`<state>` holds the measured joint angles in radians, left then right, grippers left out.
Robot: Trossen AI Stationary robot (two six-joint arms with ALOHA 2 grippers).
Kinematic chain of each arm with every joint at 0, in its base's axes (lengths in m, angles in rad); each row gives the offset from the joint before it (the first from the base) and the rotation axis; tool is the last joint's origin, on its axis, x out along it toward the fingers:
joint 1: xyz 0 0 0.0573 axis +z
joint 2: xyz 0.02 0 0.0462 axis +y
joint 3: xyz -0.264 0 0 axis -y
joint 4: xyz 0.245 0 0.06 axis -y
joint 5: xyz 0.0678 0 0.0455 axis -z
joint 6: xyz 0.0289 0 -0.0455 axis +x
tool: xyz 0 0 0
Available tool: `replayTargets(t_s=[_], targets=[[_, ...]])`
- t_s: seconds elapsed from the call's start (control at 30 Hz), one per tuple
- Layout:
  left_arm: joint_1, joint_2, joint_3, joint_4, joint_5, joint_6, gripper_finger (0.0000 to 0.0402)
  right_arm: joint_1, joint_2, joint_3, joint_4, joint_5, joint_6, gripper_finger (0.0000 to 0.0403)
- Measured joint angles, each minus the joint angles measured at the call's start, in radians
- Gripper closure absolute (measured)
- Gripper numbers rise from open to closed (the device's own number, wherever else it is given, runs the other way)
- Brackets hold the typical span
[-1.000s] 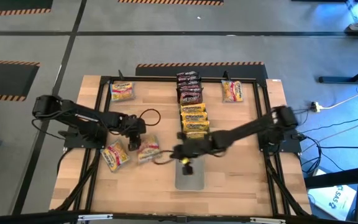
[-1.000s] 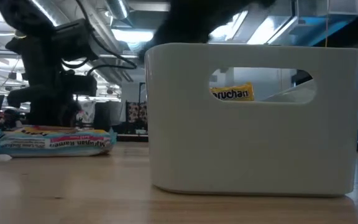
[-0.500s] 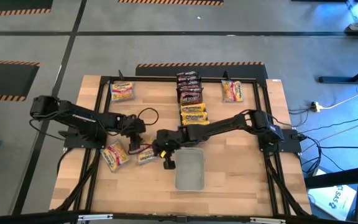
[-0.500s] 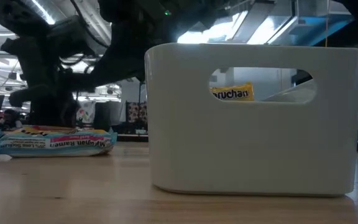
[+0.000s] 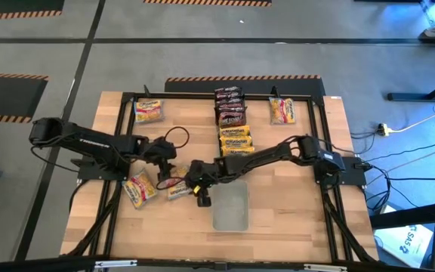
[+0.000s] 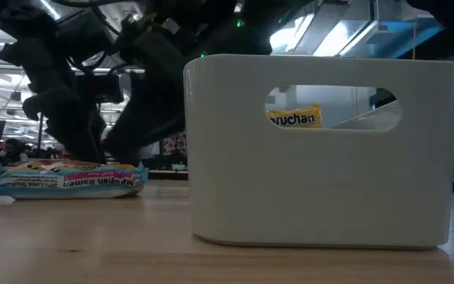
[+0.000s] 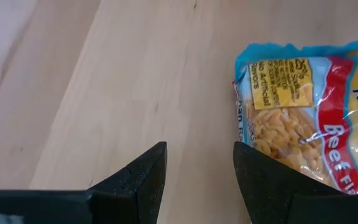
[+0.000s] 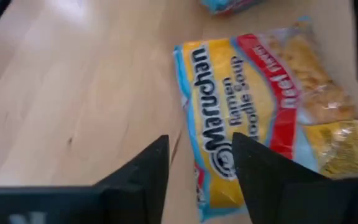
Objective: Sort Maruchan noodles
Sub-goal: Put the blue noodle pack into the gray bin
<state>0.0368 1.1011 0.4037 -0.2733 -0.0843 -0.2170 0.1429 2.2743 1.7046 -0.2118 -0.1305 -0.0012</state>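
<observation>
Noodles in a crinkly yellow-and-red plastic packet (image 8: 263,106) lie flat on the pale wooden worktop (image 5: 278,227), just left of the grey rectangular tray (image 5: 231,215). A second ago my right end effector (image 5: 197,189) hung over that tray; now it hovers above this packet, fingers parted, holding nothing. My left end effector (image 5: 161,172) waits part open beside the same packet.

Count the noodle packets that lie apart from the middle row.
4 packets: one at the far left of the table, one at the far right, and two side by side nearer the front left. Another may be hidden from above.
</observation>
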Motion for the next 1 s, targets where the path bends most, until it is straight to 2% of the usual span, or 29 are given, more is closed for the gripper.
replayTargets(t_s=[0.1,0.17,0.33,0.57,0.67,0.77,1.0], targets=[[0.0,0.0,-0.012,0.013,0.003,-0.03,0.0222,0.0,0.027,0.0,0.022,-0.003,-0.022,0.0232],[0.0,-0.001,-0.021,0.009,0.041,-0.053,0.0222,-0.001,0.036,0.0,0.016,0.033,-0.032,0.0231],[-0.008,-0.001,-0.024,-0.032,0.158,-0.061,0.0221,-0.013,0.036,0.002,-0.055,0.207,-0.091,0.0239],[-0.035,-0.001,-0.025,-0.037,0.167,-0.063,0.0221,-0.031,0.027,0.069,-0.103,0.466,-0.195,0.0246],[-0.043,-0.001,-0.024,-0.033,0.18,-0.065,0.0221,-0.034,0.021,0.126,-0.201,0.533,-0.202,0.0247],[-0.046,-0.016,-0.016,-0.071,0.211,-0.065,0.0221,-0.026,0.0,0.175,-0.297,0.506,-0.162,0.0247],[-0.046,-0.092,-0.01,-0.089,0.2,-0.068,0.0221,-0.04,-0.028,0.179,-0.337,0.299,0.028,0.0247]])
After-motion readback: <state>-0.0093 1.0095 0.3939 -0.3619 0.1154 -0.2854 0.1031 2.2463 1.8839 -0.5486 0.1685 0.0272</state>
